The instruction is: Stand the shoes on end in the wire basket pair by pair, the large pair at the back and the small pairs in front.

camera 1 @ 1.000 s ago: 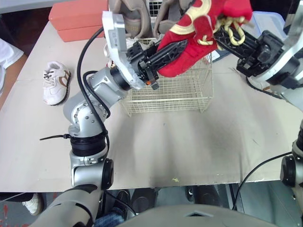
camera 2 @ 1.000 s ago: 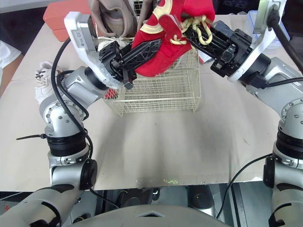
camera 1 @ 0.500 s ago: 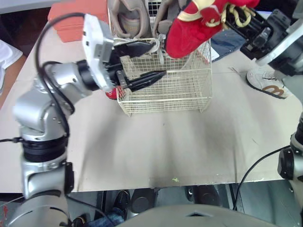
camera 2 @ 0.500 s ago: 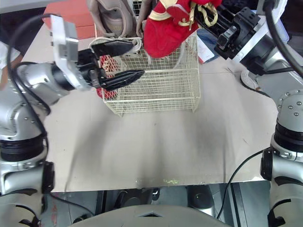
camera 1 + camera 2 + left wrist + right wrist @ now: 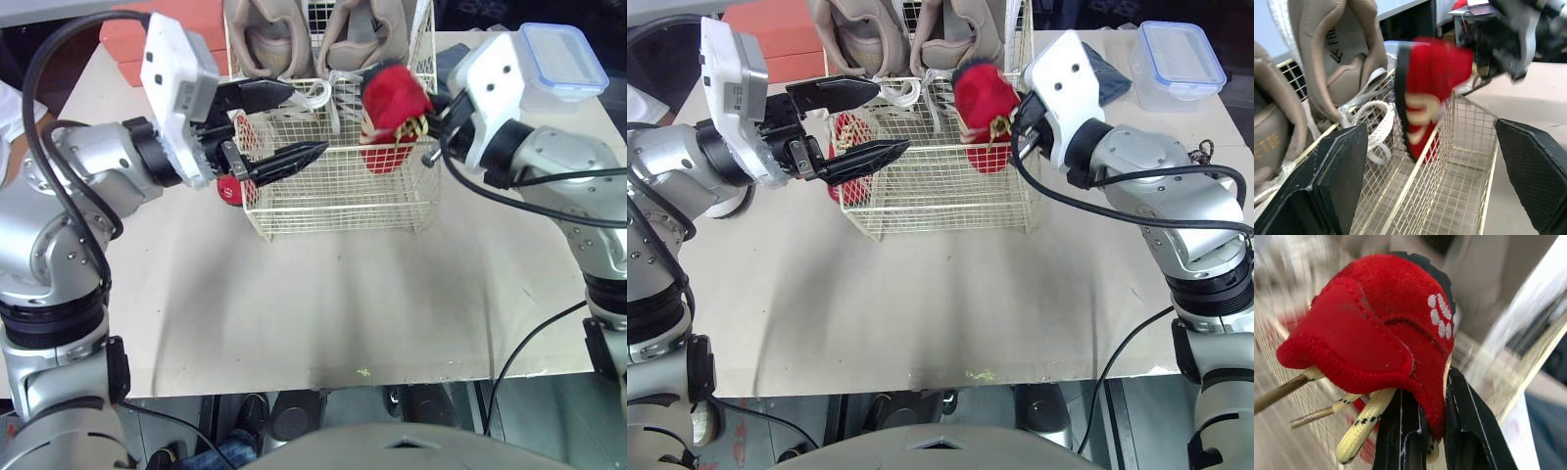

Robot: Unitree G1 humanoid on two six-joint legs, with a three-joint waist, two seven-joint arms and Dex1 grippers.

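One red shoe [image 5: 393,110] clamped in right tool [image 5: 1431,404], upright inside wire basket [image 5: 343,188]; left tool [image 5: 306,119] wide open, empty.

Red shoe [image 5: 985,108] upright in wire basket [image 5: 950,201]

Illumination is even and diffuse, from overhead. The table [image 5: 392,294] reads bright. Soft, faint-edged shadows lie on it just near of the wire basket [image 5: 343,201] and beside the left arm [image 5: 69,215]. The white wrist housings [image 5: 176,69] show mild glare. In the left wrist view the red shoe [image 5: 1430,93] and the right arm [image 5: 1508,34] are motion-smeared. In the right wrist view the shoe is in focus and the background is blurred.
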